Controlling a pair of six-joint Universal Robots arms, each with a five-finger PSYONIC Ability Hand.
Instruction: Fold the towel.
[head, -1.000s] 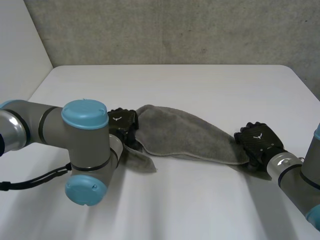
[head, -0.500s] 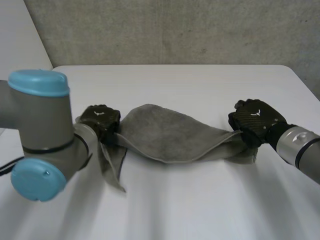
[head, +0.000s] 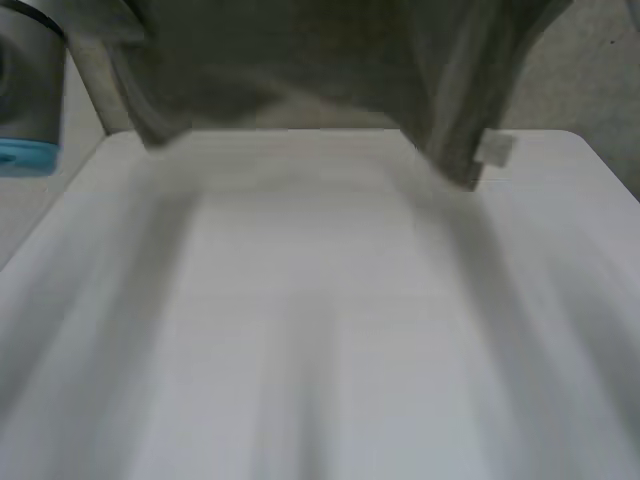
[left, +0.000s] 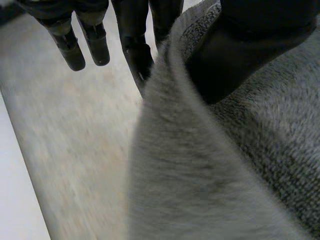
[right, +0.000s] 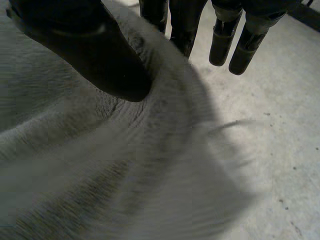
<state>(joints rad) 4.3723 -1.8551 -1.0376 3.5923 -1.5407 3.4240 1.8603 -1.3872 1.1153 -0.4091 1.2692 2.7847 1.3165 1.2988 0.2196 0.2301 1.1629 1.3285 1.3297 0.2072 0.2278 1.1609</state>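
Left hand (left: 260, 45): thumb pressed onto the towel (left: 210, 165) w/ a finger behind the cloth, so it's pinching an upper edge. Its other fingers (left: 96, 47) hang straight & free. Right hand (right: 85, 45) same deal: thumb on top, cloth nipped against the fingers (right: 182, 30) behind. Which corners exactly I can't say, prob. the two top ones. Towel hangs high btwn the hands, spread wide, lower edge clear above the white table (head: 320, 320), small label (head: 495, 148) at one low corner. Left arm (head: 30, 90) just beside it. No fold made yet. Laying down & doubling over are all still to do.
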